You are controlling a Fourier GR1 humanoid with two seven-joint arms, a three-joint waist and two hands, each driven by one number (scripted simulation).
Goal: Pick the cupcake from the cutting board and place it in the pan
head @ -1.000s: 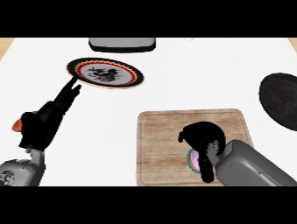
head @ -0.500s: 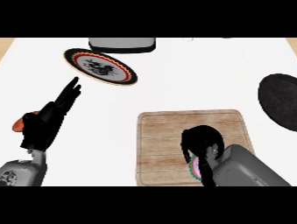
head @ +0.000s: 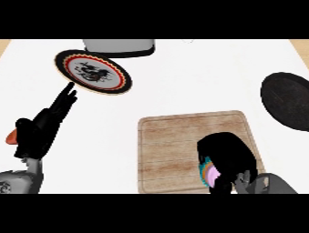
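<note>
The one plate [head: 93,72] has shifted left; right robot hand [head: 225,157] curls round the single cupcake [head: 209,174].

This is a kitchen. A white counter [head: 183,86] with pale wood showing at its far corners carries cooking and serving ware. A wooden cutting board [head: 183,141] lies under the right hand [head: 227,157], which curls over a cupcake [head: 209,175] with pink icing. A dark round pan [head: 292,101] sits beyond that hand, to its right. Just ahead of the straight fingertips of the left hand [head: 42,129] is a decorated plate [head: 93,72], and a grey appliance [head: 120,46] stands past it at the far edge.
</note>
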